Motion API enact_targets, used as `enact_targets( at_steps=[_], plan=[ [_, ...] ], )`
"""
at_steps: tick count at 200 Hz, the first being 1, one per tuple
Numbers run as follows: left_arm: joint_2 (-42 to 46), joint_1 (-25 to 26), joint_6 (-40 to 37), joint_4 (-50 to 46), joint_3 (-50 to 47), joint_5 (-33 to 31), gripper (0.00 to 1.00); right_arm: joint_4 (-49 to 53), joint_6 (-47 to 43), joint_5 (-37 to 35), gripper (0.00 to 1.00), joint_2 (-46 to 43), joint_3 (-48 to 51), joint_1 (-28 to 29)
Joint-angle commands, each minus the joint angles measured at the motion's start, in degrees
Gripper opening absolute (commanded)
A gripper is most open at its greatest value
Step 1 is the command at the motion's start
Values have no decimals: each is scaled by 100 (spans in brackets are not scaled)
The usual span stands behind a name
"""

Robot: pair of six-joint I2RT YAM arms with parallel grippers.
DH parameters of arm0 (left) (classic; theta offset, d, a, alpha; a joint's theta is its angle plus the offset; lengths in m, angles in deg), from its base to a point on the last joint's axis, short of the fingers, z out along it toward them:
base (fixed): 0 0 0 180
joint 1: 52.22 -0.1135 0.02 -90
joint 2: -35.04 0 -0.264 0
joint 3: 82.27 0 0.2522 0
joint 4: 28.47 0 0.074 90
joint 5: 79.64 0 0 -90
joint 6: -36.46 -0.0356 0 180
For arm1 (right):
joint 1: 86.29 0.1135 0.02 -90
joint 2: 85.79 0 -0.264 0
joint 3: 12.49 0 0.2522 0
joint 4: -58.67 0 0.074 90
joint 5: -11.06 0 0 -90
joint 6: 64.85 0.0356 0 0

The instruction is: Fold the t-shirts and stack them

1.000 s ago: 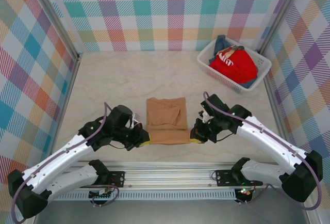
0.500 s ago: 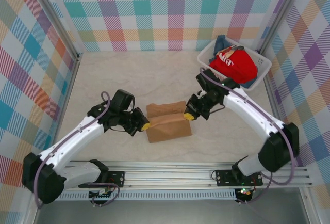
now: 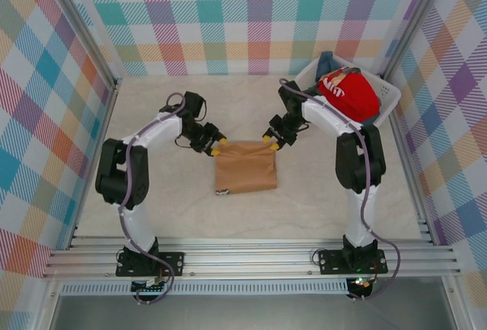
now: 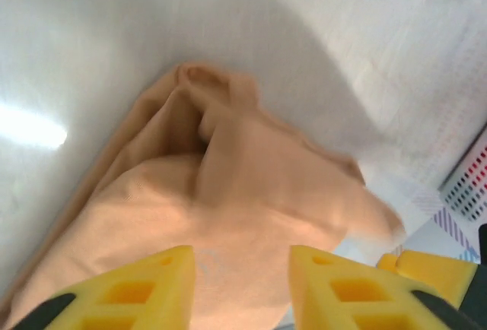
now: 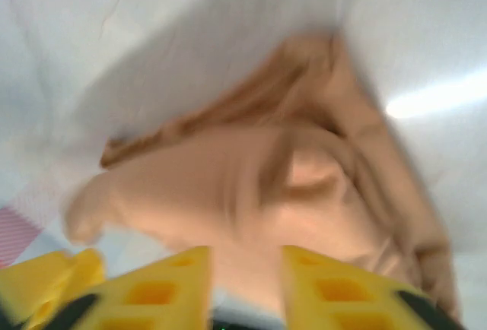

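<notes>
Tan t-shirt (image 3: 245, 167) folded flat on worktop (image 3: 167, 208), left of white basket (image 3: 389, 96). Left end effector (image 3: 218, 145) and right end effector (image 3: 270, 141), also left of basket, narrowly parted, empty. Soft, light, floppy: pinch layered edge corners.

- The table (image 3: 152, 117): a pale cream surface with faint marbling, taking up the centre of the frame, with checked walls (image 3: 228, 18) closing it in at left, top and right.
- The tan t-shirt (image 3: 245, 167): lies flat on the surface at centre frame, folded to a compact, near-square packet, set slightly askew.
- The white lattice basket (image 3: 384, 109): stands on the surface in the upper right corner, close to the walls and well apart from the tan t-shirt.
- The aluminium rail (image 3: 251, 258): runs along the near edge across the bottom of the frame.
</notes>
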State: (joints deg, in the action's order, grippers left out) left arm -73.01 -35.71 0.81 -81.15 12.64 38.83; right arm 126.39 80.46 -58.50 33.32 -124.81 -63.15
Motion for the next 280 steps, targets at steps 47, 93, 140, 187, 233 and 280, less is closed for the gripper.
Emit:
enact_targets(
  at_steps=[47,93,140,187,233,280],
  plan=[
    [1454,-190,-825,235,-1089,-238,46,-27,-901,-1263,45,-906,14,14],
    [1176,-124,-542,711,-1382,142,23,-1407,-357,-819,28,-1730,1854,286],
    [801,788,110,710,-1068,-107,22,-1958,80,-275,16,-1416,2274,459],
    [165,1115,257,750,-889,-518,22,-1541,173,-488,18,-800,2318,432],
    [462,1367,47,-63,-329,-1058,30,-1193,-236,-888,34,-702,2350,429],
    [1966,1904,1286,-440,-1312,-1527,40,-1219,-613,-800,50,-1182,2438,428]
  ],
)
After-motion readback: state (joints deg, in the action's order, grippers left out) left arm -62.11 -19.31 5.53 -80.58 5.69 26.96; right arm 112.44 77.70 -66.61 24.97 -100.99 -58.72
